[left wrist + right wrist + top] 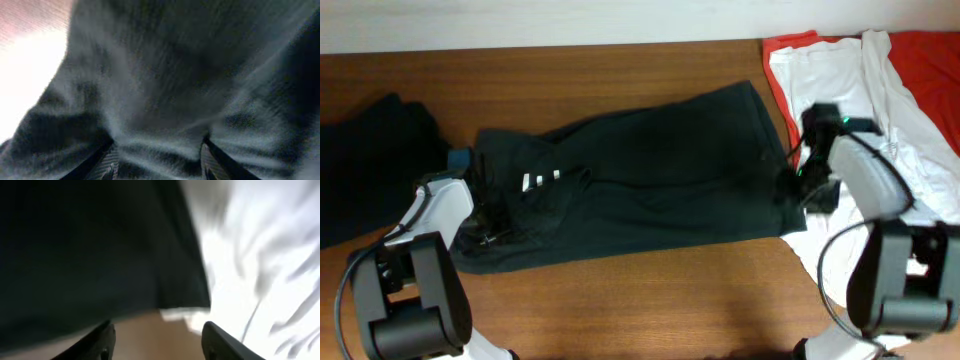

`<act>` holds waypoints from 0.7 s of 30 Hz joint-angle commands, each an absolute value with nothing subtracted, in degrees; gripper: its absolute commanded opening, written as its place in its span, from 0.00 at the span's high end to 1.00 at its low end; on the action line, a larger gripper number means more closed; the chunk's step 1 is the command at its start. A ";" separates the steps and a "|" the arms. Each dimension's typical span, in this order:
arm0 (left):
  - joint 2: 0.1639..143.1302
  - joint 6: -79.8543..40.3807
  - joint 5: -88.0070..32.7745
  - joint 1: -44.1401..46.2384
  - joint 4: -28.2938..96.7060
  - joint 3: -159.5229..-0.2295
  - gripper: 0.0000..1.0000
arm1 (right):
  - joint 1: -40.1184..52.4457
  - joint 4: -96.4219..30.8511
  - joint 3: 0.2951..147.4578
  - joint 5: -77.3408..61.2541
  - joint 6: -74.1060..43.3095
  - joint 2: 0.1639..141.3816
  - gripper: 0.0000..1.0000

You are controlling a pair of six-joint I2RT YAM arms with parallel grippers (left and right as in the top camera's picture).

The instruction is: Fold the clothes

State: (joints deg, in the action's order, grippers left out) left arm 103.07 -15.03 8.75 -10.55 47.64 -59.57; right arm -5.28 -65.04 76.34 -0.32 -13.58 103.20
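Black tees [640, 170] [370, 165] x2; white [830, 80], red [930, 70] x1

Bare table [650, 300] lies open before the black shirt [650, 170]; dark pile [370, 150] and white shirt [840, 70] crowd both ends.

The overhead view is evenly lit and fairly sharp. The worktop [650, 300] shows no glare, while the black shirt [660, 170] swallows its fold detail. Both wrist views are smeared by motion blur. The left wrist's upper left blows out white, and the right wrist's right side glares off white cloth [260, 255].
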 commanded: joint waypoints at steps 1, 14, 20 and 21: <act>97.71 -15.11 6.20 -11.03 43.62 -59.22 0.44 | -5.76 -58.02 83.57 0.16 -8.71 100.86 0.81; 97.47 -15.14 5.08 -10.87 43.53 -59.18 0.42 | -17.65 -50.72 83.55 6.79 -10.07 123.79 0.96; 97.47 -15.14 5.08 -10.87 43.77 -59.18 0.42 | -30.20 -61.04 92.07 -8.75 -6.85 122.13 0.96; 97.47 -15.14 5.08 -10.87 43.79 -59.18 0.42 | -28.49 -63.64 94.54 -11.09 -4.54 121.69 0.96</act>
